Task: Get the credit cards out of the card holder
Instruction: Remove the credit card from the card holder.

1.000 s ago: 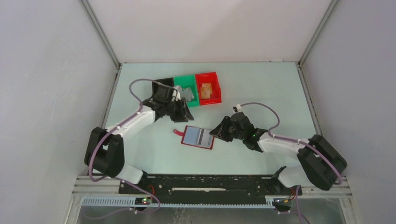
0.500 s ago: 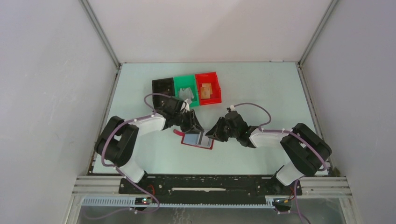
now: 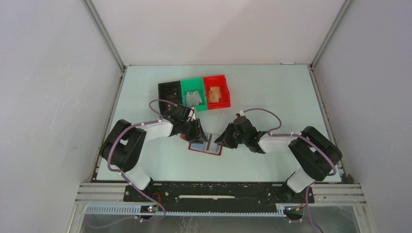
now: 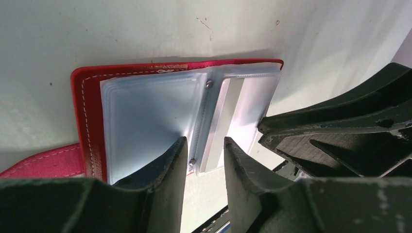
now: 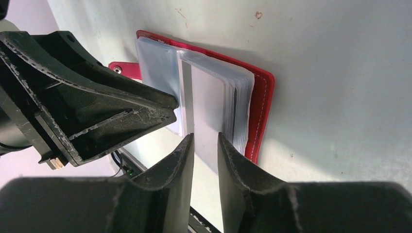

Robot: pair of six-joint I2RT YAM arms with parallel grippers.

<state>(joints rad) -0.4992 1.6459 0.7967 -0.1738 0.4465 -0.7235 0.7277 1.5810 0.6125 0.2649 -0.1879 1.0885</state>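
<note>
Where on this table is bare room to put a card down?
Bare: far right, between red bin and right wall; and the near strip before the card holder. Crowded: centre, where left gripper and right gripper meet over it.

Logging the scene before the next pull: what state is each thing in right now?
card holder: open, flat on the table.
light blue card: inside the sleeves.
left gripper: jaws slightly apart, over the sleeves.
right gripper: jaws narrow around a sleeve edge; grip unclear.
green bin: holds a grey card.
red bin: holds a tan card.
</note>
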